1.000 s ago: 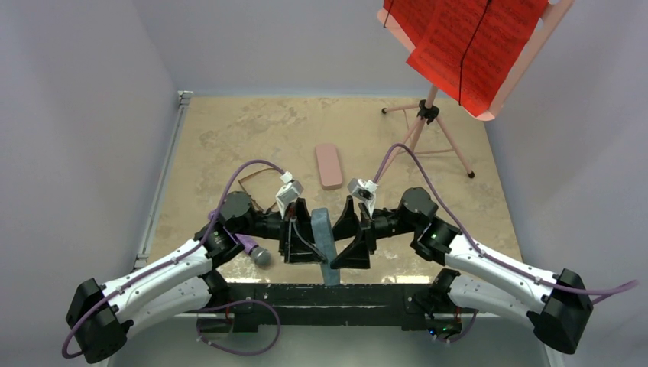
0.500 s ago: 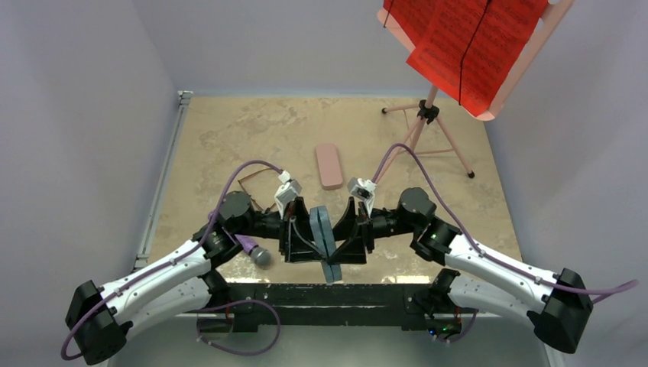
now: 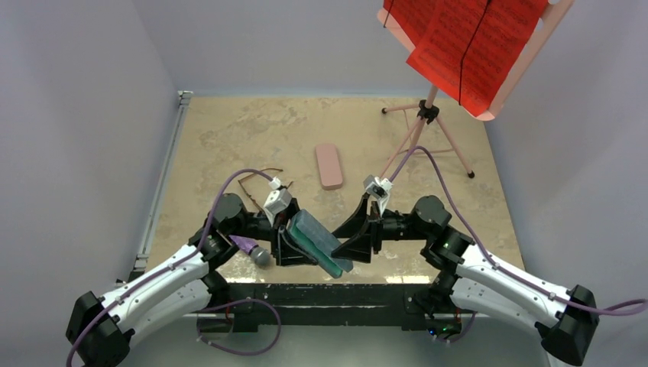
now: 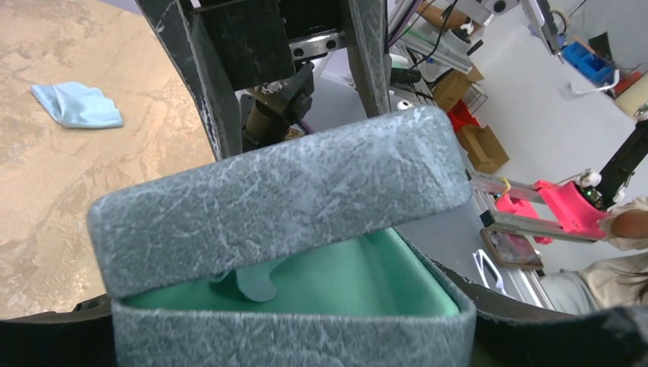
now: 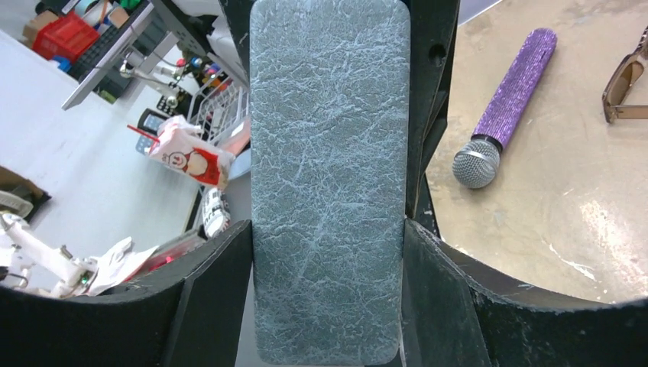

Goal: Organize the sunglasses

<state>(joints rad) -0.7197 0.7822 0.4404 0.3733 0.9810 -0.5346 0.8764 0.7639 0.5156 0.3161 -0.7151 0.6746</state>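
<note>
While the grey case (image 3: 315, 241) is held aslant, brown sunglasses (image 5: 625, 84), heading unclear

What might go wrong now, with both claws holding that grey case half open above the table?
1. The blue-grey case hangs in the air near the front edge of the table, base in the left gripper, lid in the right gripper; a slip may drop it.
2. The lid is only partly raised; released, it might fall shut.
3. The brown sunglasses lie close behind the left arm, which may knock them.
</note>
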